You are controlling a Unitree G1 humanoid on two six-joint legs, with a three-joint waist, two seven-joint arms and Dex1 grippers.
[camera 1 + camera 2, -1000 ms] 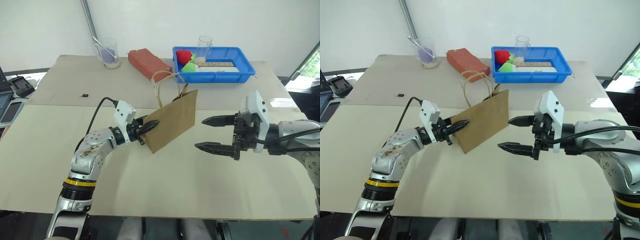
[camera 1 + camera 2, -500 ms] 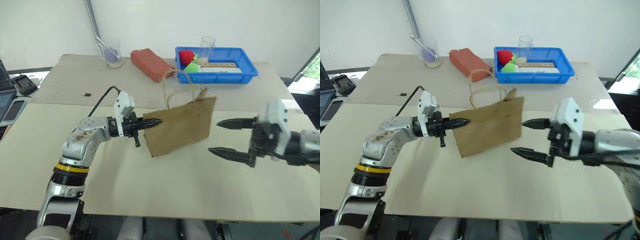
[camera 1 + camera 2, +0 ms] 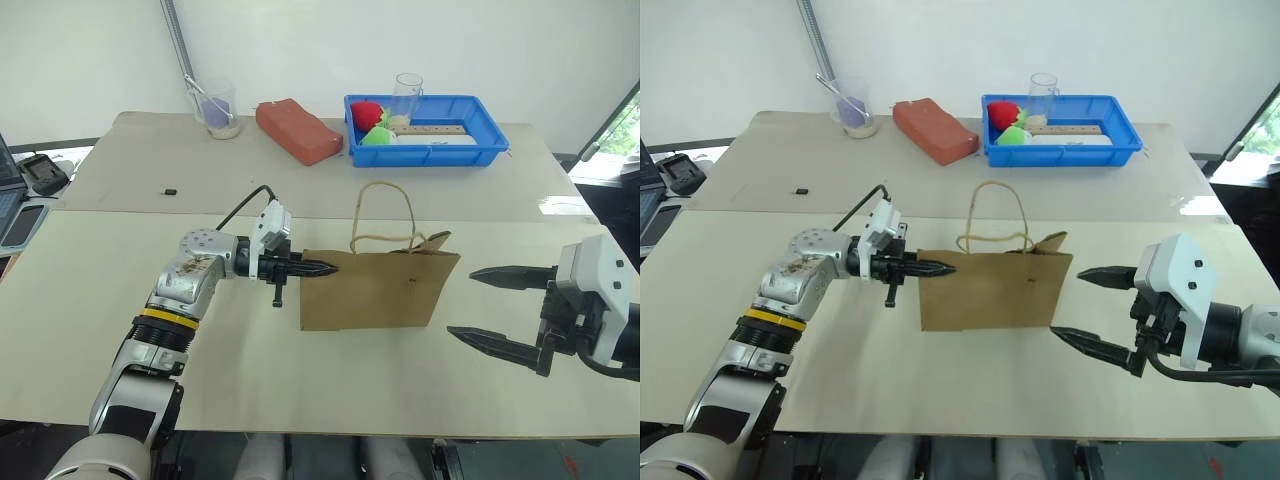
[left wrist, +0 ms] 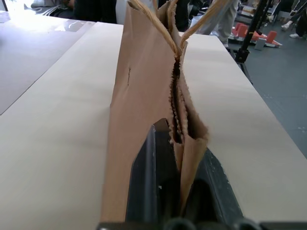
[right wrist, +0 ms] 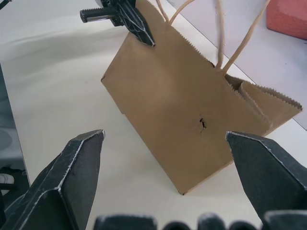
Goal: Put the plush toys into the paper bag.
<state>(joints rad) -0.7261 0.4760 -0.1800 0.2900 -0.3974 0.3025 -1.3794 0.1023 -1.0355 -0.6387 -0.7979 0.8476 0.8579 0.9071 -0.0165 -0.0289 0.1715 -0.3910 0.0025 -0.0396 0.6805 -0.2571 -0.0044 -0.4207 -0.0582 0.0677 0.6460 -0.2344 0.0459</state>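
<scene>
In the left eye view, the paper bag (image 3: 380, 290) is seen standing upright at the centre of the frame on the counter (image 3: 300, 390), its cord handles rising above its top edge. The bag's left upper corner is pinched by the left gripper (image 3: 322, 267), which reaches in level from the centre left with its fingers drawn close on the paper. The right gripper (image 3: 490, 308) is held at the lower right, apart from the bag, its two fingers spread wide with nothing between them. At the upper right a blue tray (image 3: 480, 140) is set on the counter, with red and green soft items inside (the plush toys can be made out there). A reddish block (image 3: 298, 130) and a clear cup (image 3: 218, 106) are placed at the upper middle and upper left.

In the left wrist view, the bag's folded edge (image 4: 184, 143) is shown gripped between the dark fingers (image 4: 146, 187) at the bottom centre.

In the right wrist view, the bag (image 5: 192, 124) is seen in the middle of the frame between the widely parted fingers (image 5: 72, 172), untouched by them.
</scene>
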